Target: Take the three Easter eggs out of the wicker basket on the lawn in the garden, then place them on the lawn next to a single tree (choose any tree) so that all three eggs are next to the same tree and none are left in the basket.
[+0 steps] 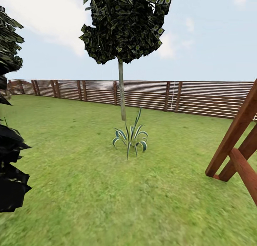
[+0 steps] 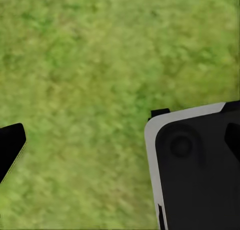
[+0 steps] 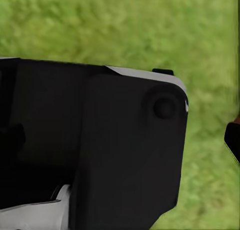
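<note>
We see the lawn [image 1: 89,188] running to the fence [image 1: 150,94], with a thin-trunked tree [image 1: 122,92] and a spiky plant [image 1: 131,137] at its foot. No eggs or basket are in sight, so we judge the whole job still ahead. Both tools are spread, not pressed together, as we can tell.

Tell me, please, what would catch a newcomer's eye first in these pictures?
First, the thin-trunked tree with a dark round crown, standing mid-lawn with a spiky striped-leaf plant in front of its foot. Behind them the brown slatted fence runs across the garden, and slanted red-brown wooden beams rise at the right. Black bushy foliage crowds the left edge.
</note>
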Controlling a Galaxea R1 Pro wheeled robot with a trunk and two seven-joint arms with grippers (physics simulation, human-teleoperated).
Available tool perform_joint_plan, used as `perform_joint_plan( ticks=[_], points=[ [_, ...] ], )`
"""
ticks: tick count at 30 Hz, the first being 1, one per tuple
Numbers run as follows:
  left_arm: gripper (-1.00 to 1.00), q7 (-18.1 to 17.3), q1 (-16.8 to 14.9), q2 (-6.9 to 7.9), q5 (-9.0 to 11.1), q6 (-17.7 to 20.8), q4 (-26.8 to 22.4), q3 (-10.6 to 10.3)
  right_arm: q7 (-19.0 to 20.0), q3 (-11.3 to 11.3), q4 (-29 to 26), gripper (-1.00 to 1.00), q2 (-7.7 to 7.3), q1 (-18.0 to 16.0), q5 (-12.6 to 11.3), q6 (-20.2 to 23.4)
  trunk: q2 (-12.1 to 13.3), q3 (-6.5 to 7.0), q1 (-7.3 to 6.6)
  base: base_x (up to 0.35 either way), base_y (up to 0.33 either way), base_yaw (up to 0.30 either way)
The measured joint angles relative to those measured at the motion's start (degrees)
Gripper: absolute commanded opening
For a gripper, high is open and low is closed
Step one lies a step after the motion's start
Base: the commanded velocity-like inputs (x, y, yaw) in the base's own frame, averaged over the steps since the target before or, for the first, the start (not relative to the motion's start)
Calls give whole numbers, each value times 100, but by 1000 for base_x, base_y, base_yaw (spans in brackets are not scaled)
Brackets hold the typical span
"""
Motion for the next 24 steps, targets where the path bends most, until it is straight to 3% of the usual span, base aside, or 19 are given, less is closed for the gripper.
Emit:
perform_joint_plan(
  ticks=[24],
  points=[
    [100, 0, 0, 0, 0, 0, 1, 0, -8, -13, 16, 100, 1, 0, -2, 0, 0, -144, 0, 336, 0, -120]
  ],
)
